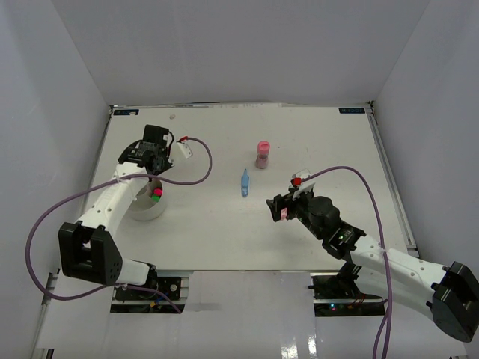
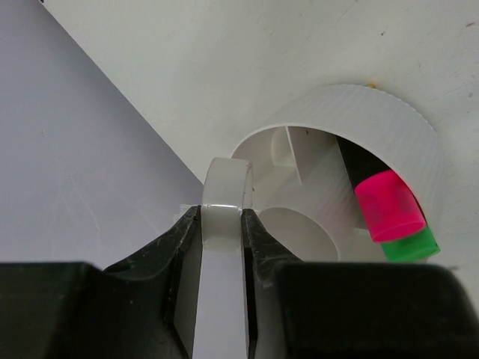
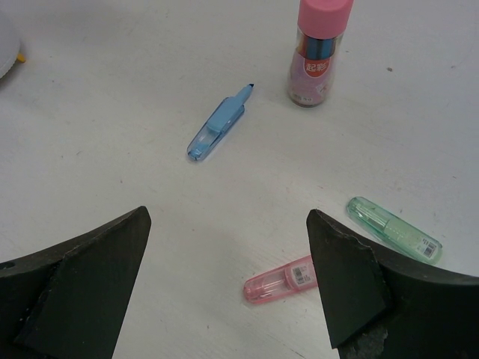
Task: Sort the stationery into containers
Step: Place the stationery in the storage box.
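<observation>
Left gripper [image 2: 222, 224] is pinching the tape roll [image 2: 227, 179] edge-on, and we are seeing the white cup [image 2: 389, 127] lying just beyond it, by the tabletop's [image 2: 299, 45] left edge, nearest this arm.

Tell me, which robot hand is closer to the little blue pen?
Right. The right gripper hovers open close to the blue pen, on its near-right side. The left gripper is farther off, above the white cup, holding a tape roll.

L arm [image 1: 112, 200], R arm [image 1: 389, 262]: white links, blk joints, purple cables [image 1: 340, 168]; blk fingers [image 3: 75, 292].
</observation>
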